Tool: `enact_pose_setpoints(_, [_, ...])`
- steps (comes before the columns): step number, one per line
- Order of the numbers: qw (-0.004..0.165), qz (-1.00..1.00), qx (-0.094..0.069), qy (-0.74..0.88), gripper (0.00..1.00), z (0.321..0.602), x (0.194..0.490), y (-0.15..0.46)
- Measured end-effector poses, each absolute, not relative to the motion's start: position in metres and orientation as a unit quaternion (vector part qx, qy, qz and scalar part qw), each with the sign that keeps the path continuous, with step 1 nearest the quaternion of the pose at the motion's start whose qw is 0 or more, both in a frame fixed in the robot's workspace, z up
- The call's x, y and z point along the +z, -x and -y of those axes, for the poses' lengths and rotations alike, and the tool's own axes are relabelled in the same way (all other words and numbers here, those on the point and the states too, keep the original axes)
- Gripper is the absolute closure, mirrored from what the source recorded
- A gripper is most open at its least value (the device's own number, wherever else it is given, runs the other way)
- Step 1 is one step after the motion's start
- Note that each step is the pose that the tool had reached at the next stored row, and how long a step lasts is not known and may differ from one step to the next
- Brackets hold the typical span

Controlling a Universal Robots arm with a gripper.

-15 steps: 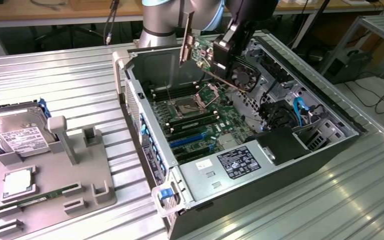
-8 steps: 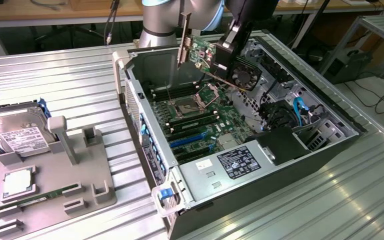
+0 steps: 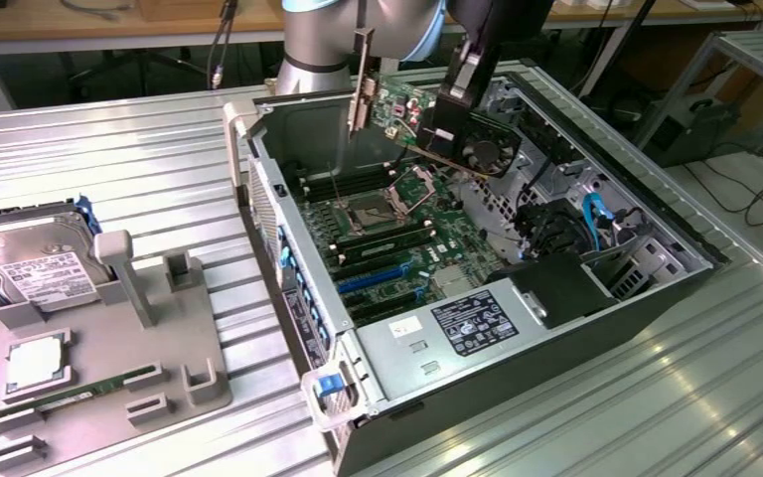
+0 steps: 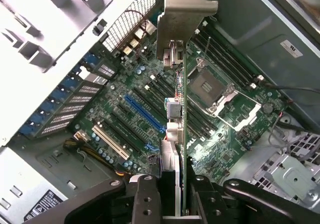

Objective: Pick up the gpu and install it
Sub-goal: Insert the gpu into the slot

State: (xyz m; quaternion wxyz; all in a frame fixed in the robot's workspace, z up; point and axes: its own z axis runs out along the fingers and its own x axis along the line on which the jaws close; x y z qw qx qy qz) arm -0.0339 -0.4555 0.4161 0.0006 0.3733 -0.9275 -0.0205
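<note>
Got the gripper (image 4: 172, 184) fingers (image 4: 146, 194) clamped on the gpu (image 4: 177, 119) around its middle, hanging edge-on over the motherboard (image 4: 125, 99) in the open case (image 3: 594, 338); looks light, stiff, fragile, so better pinching bare board edge than chips.

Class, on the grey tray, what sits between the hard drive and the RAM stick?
A square silver chip lies there, seen in the exterior view.

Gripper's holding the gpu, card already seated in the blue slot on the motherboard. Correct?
Not seated. The gripper holds the gpu in the air above the motherboard, and the blue slot is empty. The wrist view shows it.
</note>
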Motion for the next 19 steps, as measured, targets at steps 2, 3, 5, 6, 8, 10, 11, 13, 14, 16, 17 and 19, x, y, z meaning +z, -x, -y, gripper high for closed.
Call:
enact_pose_setpoints(2, [0.001,0.924,-0.020,-0.383,0.72,0.4555,0.4161,0.0339])
enact_pose_setpoints(3, [0.001,0.922,-0.021,-0.387,0.72,0.4555,0.4161,0.0339])
enact_pose_setpoints(5, [0.001,0.918,-0.020,-0.397,0.72,0.4555,0.4161,0.0339])
enact_pose_setpoints(6, [0.001,0.915,-0.020,-0.402,0.72,0.4555,0.4161,0.0339])
enact_pose_setpoints(8, [0.001,0.912,-0.020,-0.411,0.72,0.4555,0.4161,0.0339])
enact_pose_setpoints(10, [0.002,0.907,-0.020,-0.421,0.72,0.4555,0.4161,0.0339])
enact_pose_setpoints(11, [0.002,0.905,-0.020,-0.425,0.72,0.4555,0.4161,0.0339])
enact_pose_setpoints(13, [0.002,0.900,-0.020,-0.435,0.72,0.4555,0.4161,0.0339])
enact_pose_setpoints(14, [0.002,0.898,-0.020,-0.440,0.72,0.4555,0.4161,0.0339])
enact_pose_setpoints(16, [0.002,0.893,-0.020,-0.449,0.72,0.4555,0.4161,0.0339])
enact_pose_setpoints(17, [0.002,0.891,-0.020,-0.453,0.72,0.4555,0.4161,0.0339])
enact_pose_setpoints(19, [0.003,0.887,-0.020,-0.462,0.72,0.4555,0.4161,0.0339])
